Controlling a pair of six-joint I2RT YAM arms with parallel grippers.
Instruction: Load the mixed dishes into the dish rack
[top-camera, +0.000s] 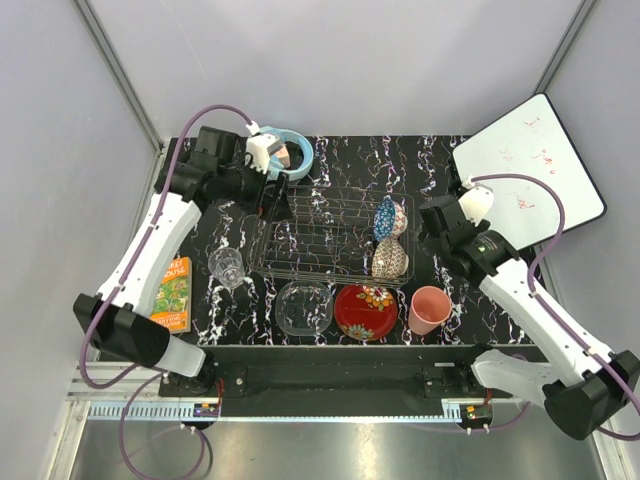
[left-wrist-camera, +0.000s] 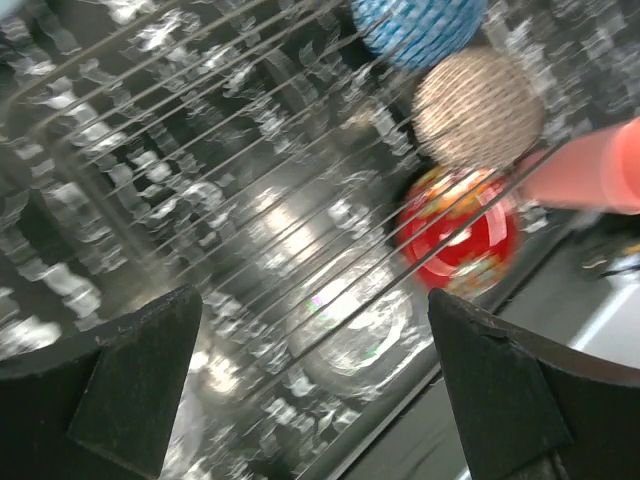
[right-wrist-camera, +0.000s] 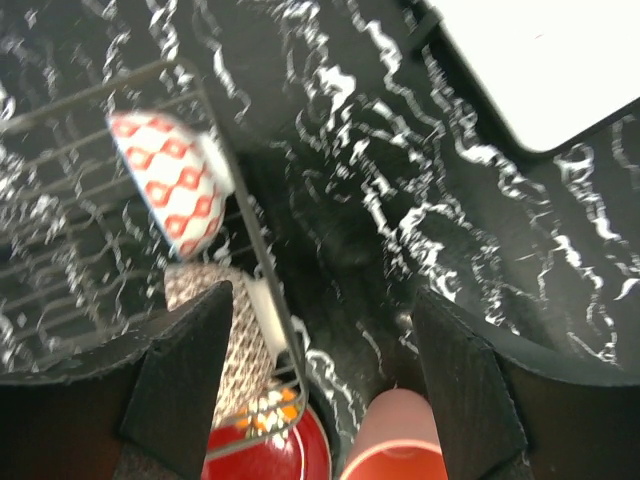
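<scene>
Red, flower-printed plate (top-camera: 365, 311); plain pink cup (top-camera: 428, 309); blue patterned bowl (top-camera: 387, 218); beige lattice bowl (top-camera: 389, 259); silver wire rack (top-camera: 320, 230); black surface (top-camera: 345, 160) veined with white marbling.

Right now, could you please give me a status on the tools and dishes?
Left tool, right tool open, empty. Blue bowl, beige bowl in dish rack; red plate, pink cup, glass bowl, tumbler on table. Nothing blocking.

Three bowls (blue bowl (top-camera: 390, 218), beige bowl (top-camera: 390, 260), glass bowl (top-camera: 305, 307)), one plate (top-camera: 365, 312), one cup (top-camera: 429, 309), one tumbler (top-camera: 227, 266), one rack (top-camera: 320, 235), one headphones (top-camera: 292, 156), one whiteboard (top-camera: 530, 165)
</scene>
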